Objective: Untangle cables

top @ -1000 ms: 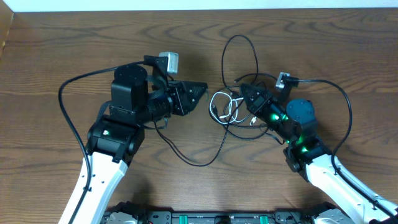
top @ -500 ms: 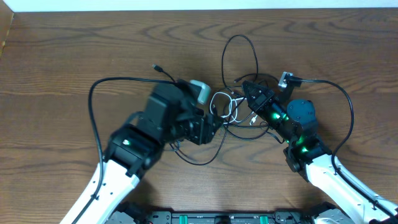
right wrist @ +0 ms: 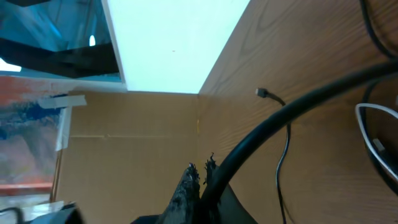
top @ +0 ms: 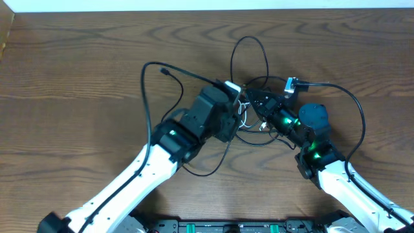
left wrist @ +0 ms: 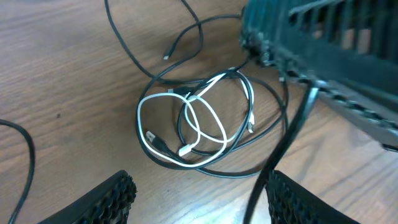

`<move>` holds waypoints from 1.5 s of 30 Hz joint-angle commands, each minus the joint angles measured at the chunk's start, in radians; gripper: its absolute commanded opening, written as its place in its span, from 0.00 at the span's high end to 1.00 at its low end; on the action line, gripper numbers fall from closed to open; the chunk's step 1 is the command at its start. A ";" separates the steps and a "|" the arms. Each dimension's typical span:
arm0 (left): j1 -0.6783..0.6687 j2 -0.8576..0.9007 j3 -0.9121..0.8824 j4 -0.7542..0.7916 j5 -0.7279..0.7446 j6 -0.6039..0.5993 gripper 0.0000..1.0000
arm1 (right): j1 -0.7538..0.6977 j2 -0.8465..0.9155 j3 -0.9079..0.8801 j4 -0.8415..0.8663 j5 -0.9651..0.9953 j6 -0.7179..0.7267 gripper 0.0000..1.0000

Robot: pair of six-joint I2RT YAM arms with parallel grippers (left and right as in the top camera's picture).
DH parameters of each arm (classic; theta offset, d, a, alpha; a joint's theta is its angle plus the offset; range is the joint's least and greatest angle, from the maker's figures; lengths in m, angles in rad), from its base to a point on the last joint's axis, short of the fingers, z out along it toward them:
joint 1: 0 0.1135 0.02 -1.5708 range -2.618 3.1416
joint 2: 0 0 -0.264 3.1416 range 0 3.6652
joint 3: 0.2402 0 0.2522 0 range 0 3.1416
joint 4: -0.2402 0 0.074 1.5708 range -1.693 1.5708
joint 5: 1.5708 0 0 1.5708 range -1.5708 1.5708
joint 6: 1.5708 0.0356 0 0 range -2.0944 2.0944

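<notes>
Two tangled cords, the white cable and the black cable, lie on the table; the left gripper hovers above them, jaws wide and empty. The right gripper is pinched shut on the black cable.

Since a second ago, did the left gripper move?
Yes. The left gripper moved right across the table, up to the tangled cables, which stayed where they were.

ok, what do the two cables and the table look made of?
White cable: smooth, faintly glossy jacket, likely plastic or rubber; lies in soft loops.
Black cable: same kind of jacket, duller.
Table: brown wood grain, satin sheen; solid wood or laminate, can't tell.
</notes>
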 commanded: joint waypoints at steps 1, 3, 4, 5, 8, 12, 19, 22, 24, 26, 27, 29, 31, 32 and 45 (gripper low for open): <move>-0.015 0.024 0.011 0.013 -0.023 0.020 0.32 | -0.001 -0.008 0.003 0.014 -0.016 0.034 0.99; -0.026 0.024 0.011 0.013 -0.023 0.020 0.32 | -0.006 -0.008 0.003 0.013 -0.011 0.034 0.99; -0.032 0.024 0.011 0.013 -0.023 0.020 0.32 | -0.011 -0.008 0.003 0.012 -0.006 0.034 0.99; -0.043 0.022 0.011 0.013 -0.024 0.020 0.32 | -0.021 -0.008 0.003 0.012 0.008 0.029 0.99; -0.045 0.009 0.011 0.013 -0.024 0.020 0.32 | -0.032 -0.008 0.003 0.008 0.040 -0.037 0.99; -0.045 -0.016 0.011 0.013 -0.023 0.019 0.33 | -0.044 -0.008 0.003 0.010 0.035 -0.044 0.99; -0.045 -0.007 0.011 0.014 0.071 0.009 0.43 | -0.043 -0.008 0.003 0.013 0.009 0.026 0.99; -0.045 -0.007 0.011 0.016 0.071 0.008 0.43 | -0.043 -0.008 0.003 0.013 -0.007 0.061 0.99; -0.045 -0.007 0.011 0.017 0.071 0.008 0.43 | -0.044 -0.008 0.003 0.013 -0.022 0.095 0.99; -0.045 -0.007 0.011 0.017 0.075 0.008 0.43 | -0.044 -0.008 0.003 0.013 -0.035 0.121 0.99; -0.046 -0.007 0.011 0.018 0.079 0.008 0.43 | -0.044 -0.008 0.003 0.013 -0.045 0.138 0.99; -0.050 -0.007 0.011 0.021 0.082 0.008 0.44 | -0.044 -0.008 0.003 0.013 -0.062 0.173 0.99; -0.057 -0.007 0.011 0.025 0.082 0.008 0.50 | -0.043 -0.008 0.003 0.013 -0.078 0.189 0.99; -0.060 -0.007 0.011 0.025 0.082 0.008 0.51 | -0.043 -0.008 0.003 0.013 -0.084 0.196 0.99; -0.062 -0.007 0.011 0.029 0.080 0.008 0.80 | -0.044 -0.008 0.003 0.012 -0.166 0.317 0.99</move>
